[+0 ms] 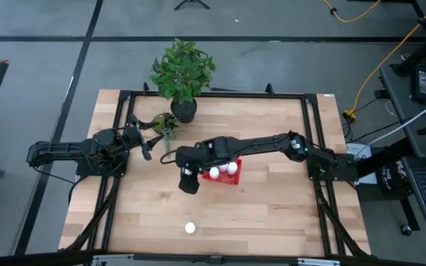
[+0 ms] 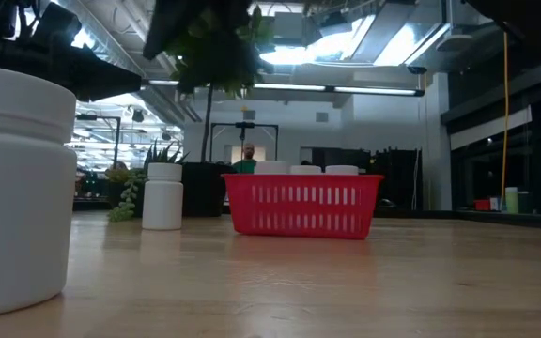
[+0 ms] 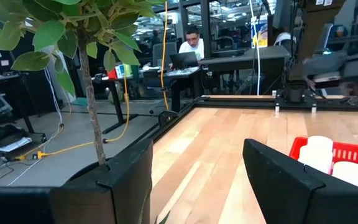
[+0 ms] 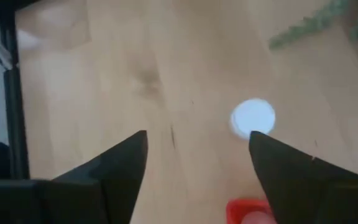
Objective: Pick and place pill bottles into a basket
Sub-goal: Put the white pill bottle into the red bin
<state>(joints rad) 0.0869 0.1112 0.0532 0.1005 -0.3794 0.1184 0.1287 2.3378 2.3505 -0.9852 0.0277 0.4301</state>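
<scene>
The red basket (image 1: 235,177) stands mid-table with white pill bottles (image 1: 214,173) in it; three caps (image 2: 305,170) show above its rim in the low view. One bottle (image 2: 162,195) stands upright on the table left of the basket, and its cap (image 4: 252,117) shows just past one finger in the right wrist view. Another bottle (image 1: 190,227) stands near the front edge. My right gripper (image 1: 189,183) (image 4: 197,162) is open and empty, pointing down over the table just left of the basket. My left gripper (image 1: 145,146) (image 3: 197,180) is open and empty at the left, near the plants.
A leafy plant in a black pot (image 1: 183,109) stands at the far edge, with a small succulent (image 1: 165,124) beside it, close to my left gripper. Bare wood lies toward the front and right of the table. A person sits at a desk (image 3: 191,43) beyond the table.
</scene>
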